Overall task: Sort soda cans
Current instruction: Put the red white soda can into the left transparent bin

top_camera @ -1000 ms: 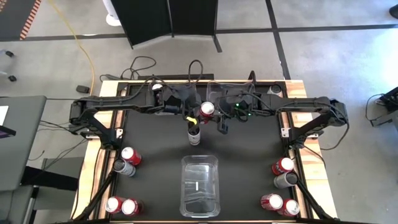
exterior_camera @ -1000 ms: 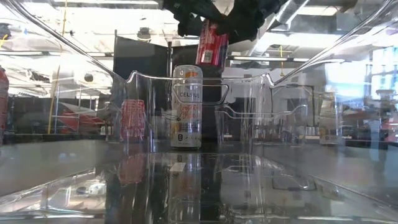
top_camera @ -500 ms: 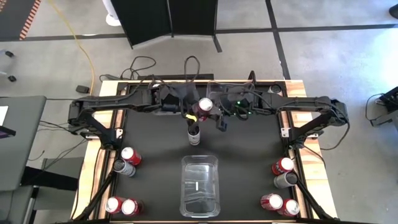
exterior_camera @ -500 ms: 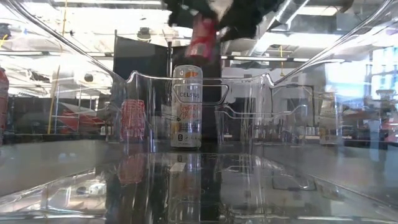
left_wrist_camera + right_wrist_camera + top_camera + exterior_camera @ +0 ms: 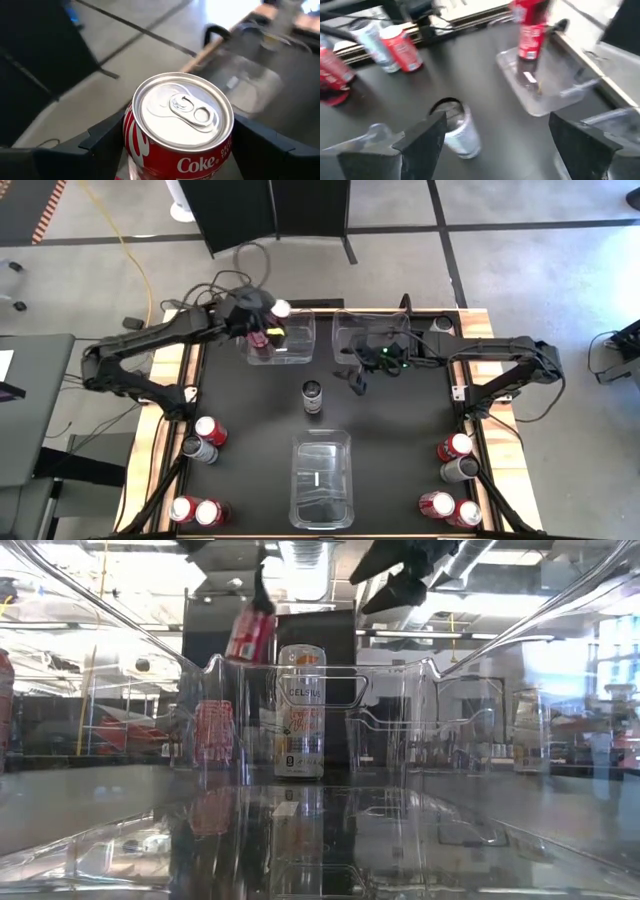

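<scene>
A red soda can (image 5: 280,309) with a silver top hangs over the far-left clear bin (image 5: 292,352), with my left gripper (image 5: 268,322) shut on it; in the low view the can (image 5: 250,634) hangs tilted. A white-and-silver can (image 5: 313,395) stands upright on its base on the black mat at the table's middle. My right gripper (image 5: 356,383) hovers open just right of it, near the far-right bin (image 5: 352,330), with nothing between its fingers (image 5: 427,140). More red and grey cans stand in groups at the left (image 5: 203,438) and right (image 5: 455,457). My left gripper pinches the red can's side wall (image 5: 131,146) just below the top rim, one finger (image 5: 102,140) on each opposite side. The fingers reach in slanting downward from the table's left. The can is lifted clear above the bin, tilted, its silver top (image 5: 184,110) facing the wrist camera.
A third clear bin (image 5: 321,480) stands at the near middle of the mat. Further cans stand at the near left (image 5: 198,511) and near right (image 5: 450,508) corners. Cables lie along the table's far edge (image 5: 320,308).
My left gripper has carried the red can from the table's middle toward the far left, over the far-left bin, turning as it went; the can now hangs tilted. My right gripper has kept its place and no longer stands at the can.
</scene>
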Available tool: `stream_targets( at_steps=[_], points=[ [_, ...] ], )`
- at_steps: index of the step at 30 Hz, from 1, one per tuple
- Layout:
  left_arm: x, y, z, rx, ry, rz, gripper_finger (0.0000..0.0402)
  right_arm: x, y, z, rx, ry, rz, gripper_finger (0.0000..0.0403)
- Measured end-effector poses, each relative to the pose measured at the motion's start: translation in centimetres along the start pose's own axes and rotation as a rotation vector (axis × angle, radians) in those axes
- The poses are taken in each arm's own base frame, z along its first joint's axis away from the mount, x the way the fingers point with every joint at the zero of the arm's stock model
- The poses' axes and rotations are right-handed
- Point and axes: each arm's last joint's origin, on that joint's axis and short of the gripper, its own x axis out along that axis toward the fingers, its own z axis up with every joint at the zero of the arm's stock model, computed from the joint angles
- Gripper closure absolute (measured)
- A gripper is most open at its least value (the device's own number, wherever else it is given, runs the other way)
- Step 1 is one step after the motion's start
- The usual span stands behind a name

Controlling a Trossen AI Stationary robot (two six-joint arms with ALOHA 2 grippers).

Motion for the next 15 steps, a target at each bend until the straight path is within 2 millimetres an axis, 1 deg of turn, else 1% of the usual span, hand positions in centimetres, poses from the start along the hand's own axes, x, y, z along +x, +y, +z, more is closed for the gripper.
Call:
stream_targets(
  at_steps=[6,9,12,15],
  points=[
    [-0.4,1.0,-5.3,-0.137,-0.036,0.015,0.0103,-1.0,-0.4,0.4,0.017,-0.041,-0.041,0.0039],
    [-0.5,1.4,-7.4,-0.194,-0.089,0.037,0.0103,-1.3,-0.4,0.6,0.020,-0.055,-0.039,0.0039],
    [0.0,1.5,-9.8,-0.197,-0.074,0.082,0.0103,-1.2,-0.6,0.7,0.024,-0.065,-0.044,0.0040],
    [0.2,1.6,-11.4,-0.223,-0.076,0.111,0.0103,-1.2,-0.6,0.8,0.026,-0.076,-0.042,0.0040]
  ],
)
